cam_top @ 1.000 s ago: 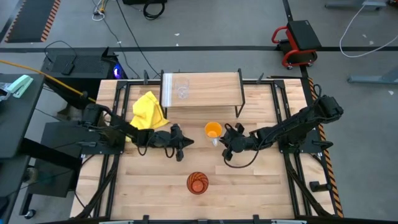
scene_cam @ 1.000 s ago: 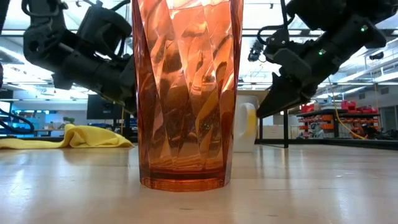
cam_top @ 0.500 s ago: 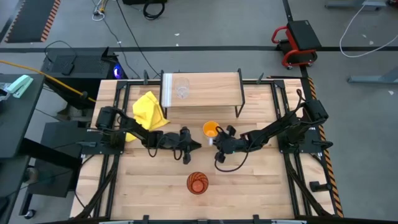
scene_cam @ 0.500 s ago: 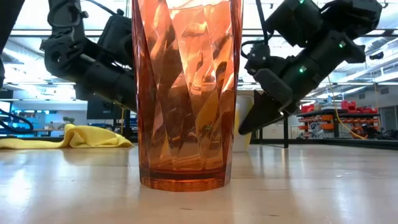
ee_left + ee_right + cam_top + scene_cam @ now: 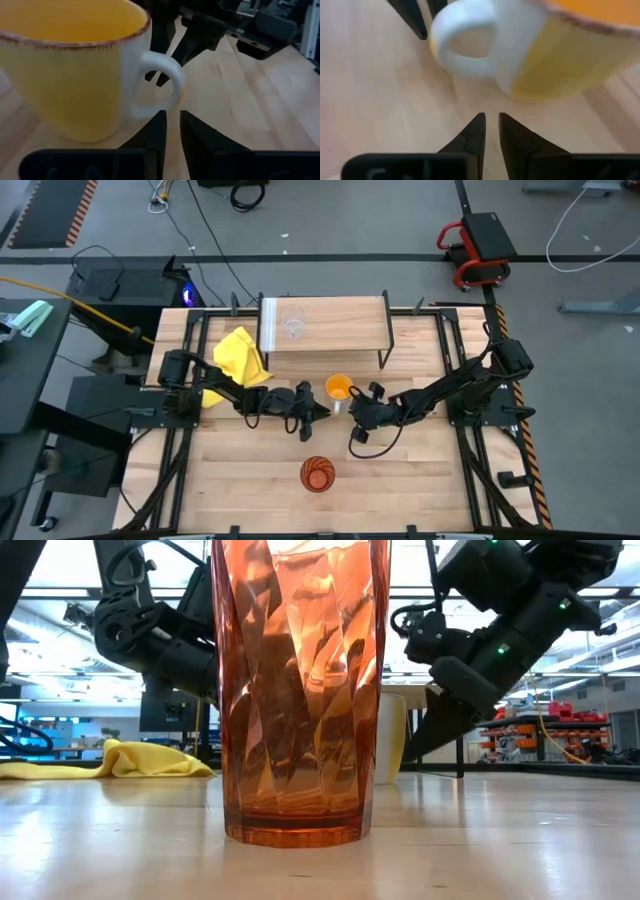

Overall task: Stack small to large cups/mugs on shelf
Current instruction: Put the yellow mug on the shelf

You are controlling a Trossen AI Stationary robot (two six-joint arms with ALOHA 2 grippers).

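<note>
Judging by the layout, we had only the small clear glass (image 5: 292,323) on the shelf (image 5: 340,325). Our left gripper (image 5: 320,411) and right gripper (image 5: 352,408), both nearly clenched and empty, flanked the orange mug (image 5: 341,389) on the tabletop; the tumbler (image 5: 318,474) waited nearer the front edge.

One camera looks straight down on my whole surface (image 5: 250,480) from well above. Another sits at surface height, pressed close to the tumbler (image 5: 298,690), facing level into the room. My two wrist cameras look from opposite sides, very near, at the same mug (image 5: 70,65).
</note>
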